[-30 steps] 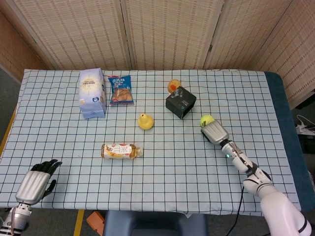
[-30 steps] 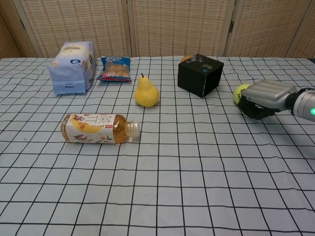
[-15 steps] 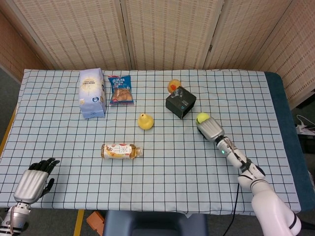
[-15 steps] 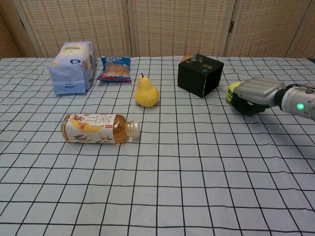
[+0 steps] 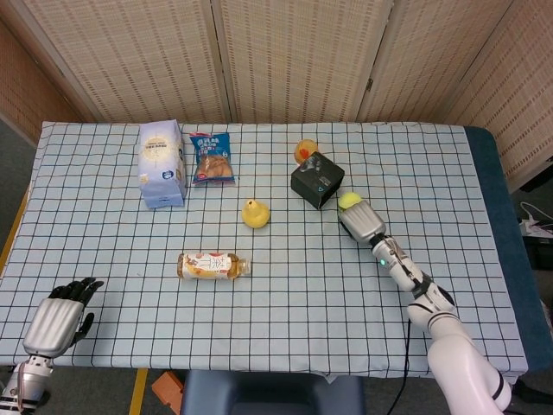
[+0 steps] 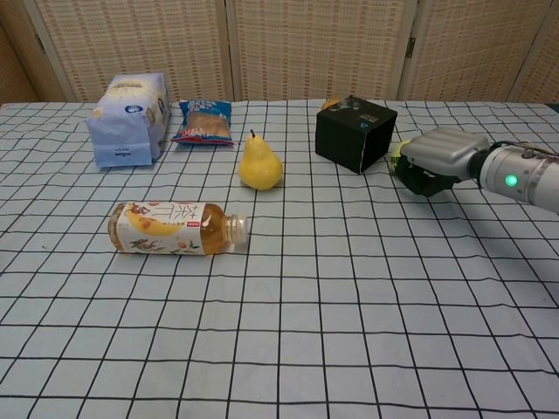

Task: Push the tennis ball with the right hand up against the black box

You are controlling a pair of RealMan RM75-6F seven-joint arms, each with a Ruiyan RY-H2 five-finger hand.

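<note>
With curled fingers holding nothing, our right hand point(image 6: 434, 162) nudges the ball point(image 5: 349, 201) almost up to the box point(image 6: 355, 133); we judge a slow, straight last push best.

Illumination is bright, even and diffuse in both views, with no glare on the checked tablecloth point(image 5: 285, 285). Shadows are short and soft, lying directly beneath each object. Focus is sharp throughout; the chest view bows the cloth's grid lines slightly toward its edges.
</note>
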